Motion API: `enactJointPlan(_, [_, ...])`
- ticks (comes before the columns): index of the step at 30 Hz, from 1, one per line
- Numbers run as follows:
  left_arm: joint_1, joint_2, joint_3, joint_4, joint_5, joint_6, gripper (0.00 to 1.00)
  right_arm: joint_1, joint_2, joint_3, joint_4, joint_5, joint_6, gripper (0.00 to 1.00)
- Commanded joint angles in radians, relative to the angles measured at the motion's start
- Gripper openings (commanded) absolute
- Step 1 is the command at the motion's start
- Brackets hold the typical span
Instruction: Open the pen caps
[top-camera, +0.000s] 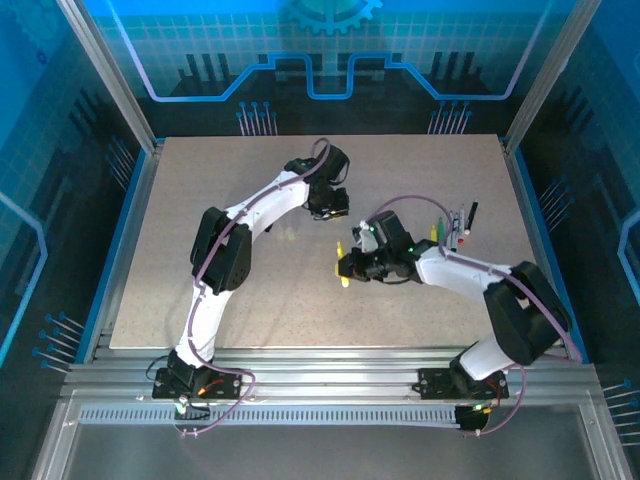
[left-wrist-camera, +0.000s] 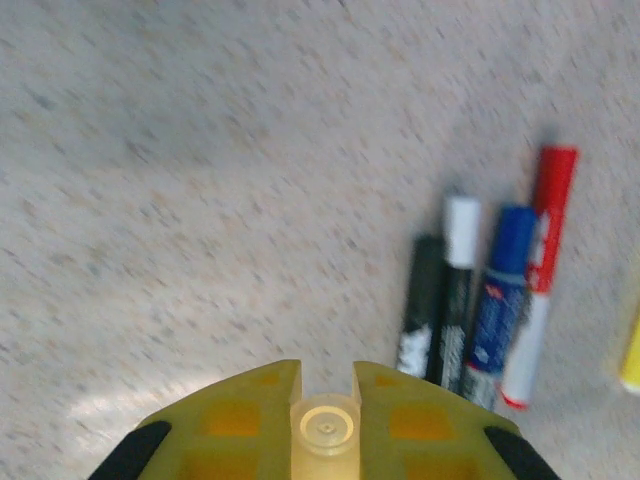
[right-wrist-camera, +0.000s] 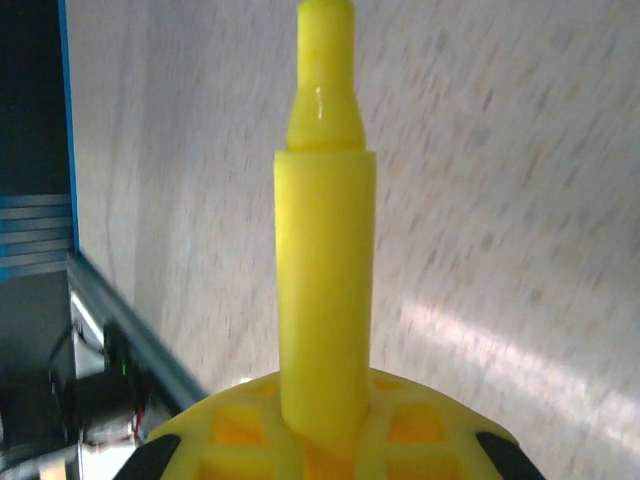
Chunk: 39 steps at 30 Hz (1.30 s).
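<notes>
Pinching a pale yellow cap (left-wrist-camera: 327, 435) in the left gripper (left-wrist-camera: 327, 385), clear of its pen.
Hovering over the table (left-wrist-camera: 200, 200) with fingers pressed onto that cap; further right, clamping the yellow pen (right-wrist-camera: 325, 280) by its barrel in the right gripper (right-wrist-camera: 322, 410), nib bared. Reads as one cap off, with black, blue and red pens (left-wrist-camera: 500, 300) lying seemingly capped, side by side on the table. Calls next for setting both pieces down, then seizing a capped pen at barrel and cap.
</notes>
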Motion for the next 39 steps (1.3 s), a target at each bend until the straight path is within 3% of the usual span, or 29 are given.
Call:
enactJointPlan(1, [0.029,0.039,0.051,-0.015,-0.048,0.002,0.00,0.017,-0.092,-0.055,-0.108,-0.037,-0.032,0.00])
enactJointPlan(8, [0.030,0.050,0.052,-0.038,-0.075,0.024,0.00,-0.012,-0.181,-0.061,-0.230,0.106,-0.072,0.00])
enactJointPlan(21, [0.029,0.002,-0.117,-0.081,-0.224,0.087,0.00,-0.146,-0.084,0.110,-0.396,0.368,-0.187,0.00])
enactJointPlan(26, [0.030,0.011,-0.140,-0.092,-0.255,0.096,0.00,-0.197,-0.053,0.139,-0.402,0.390,-0.217,0.00])
enactJointPlan(39, [0.034,0.046,-0.150,-0.111,-0.282,0.104,0.22,-0.313,0.014,0.121,-0.367,0.435,-0.232,0.00])
